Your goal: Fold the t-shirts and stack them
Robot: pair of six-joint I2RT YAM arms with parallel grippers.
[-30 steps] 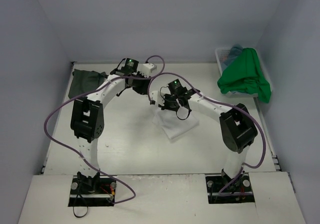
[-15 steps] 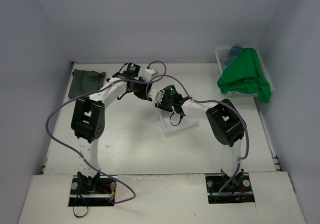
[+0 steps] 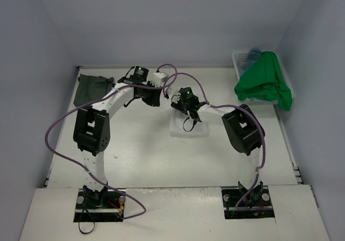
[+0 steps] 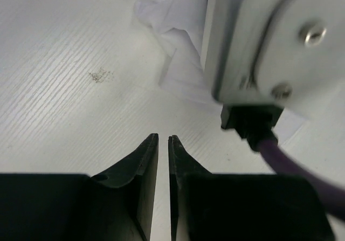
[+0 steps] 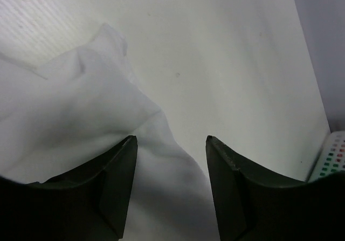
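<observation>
A folded white t-shirt (image 3: 188,128) lies mid-table. My right gripper (image 3: 181,104) hovers over its far edge, open, with the white cloth (image 5: 81,101) below and between its fingers (image 5: 125,160) but not pinched. My left gripper (image 3: 156,96) is just left of it, shut with only a thin slit and nothing held (image 4: 163,137); a loose corner of the white t-shirt (image 4: 178,9) shows ahead of it. A dark grey-green t-shirt (image 3: 91,87) lies folded at the far left. A bright green t-shirt (image 3: 263,82) drapes over the basket, with teal-blue cloth (image 3: 253,53) behind it.
The white lattice basket (image 3: 240,63) stands at the far right against the wall; its corner (image 5: 331,157) shows in the right wrist view. The right arm's wrist housing and purple cable (image 4: 269,47) sit close in front of my left gripper. Walls enclose the table on three sides.
The right gripper has opened and let go of the white t-shirt, which now lies more compact and squarer. The right gripper moved back; the left gripper shifted slightly right.
</observation>
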